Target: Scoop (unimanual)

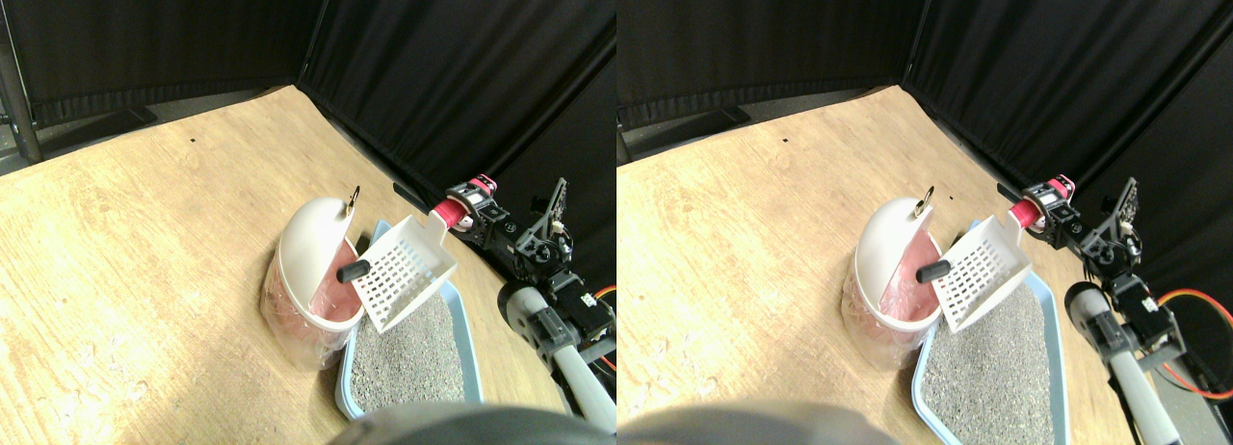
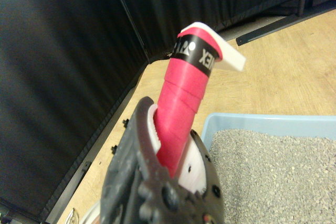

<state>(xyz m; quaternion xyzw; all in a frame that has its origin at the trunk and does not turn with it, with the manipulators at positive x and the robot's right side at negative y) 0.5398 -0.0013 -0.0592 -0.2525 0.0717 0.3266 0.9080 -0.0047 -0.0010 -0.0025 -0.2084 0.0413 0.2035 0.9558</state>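
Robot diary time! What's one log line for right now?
end effector: shut on scoop handle | scoop: tilted above bin mouth | dark lump: at scoop's edge | litter tray: below

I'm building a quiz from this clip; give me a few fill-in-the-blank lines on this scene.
The slotted scoop is tipped over the white ____.
The tray holding grey litter is coloured ____.
The scoop's handle is wrapped in ____ tape.
A small ____ piece lies at the bin's mouth.

Missing words: bin; blue; red; black
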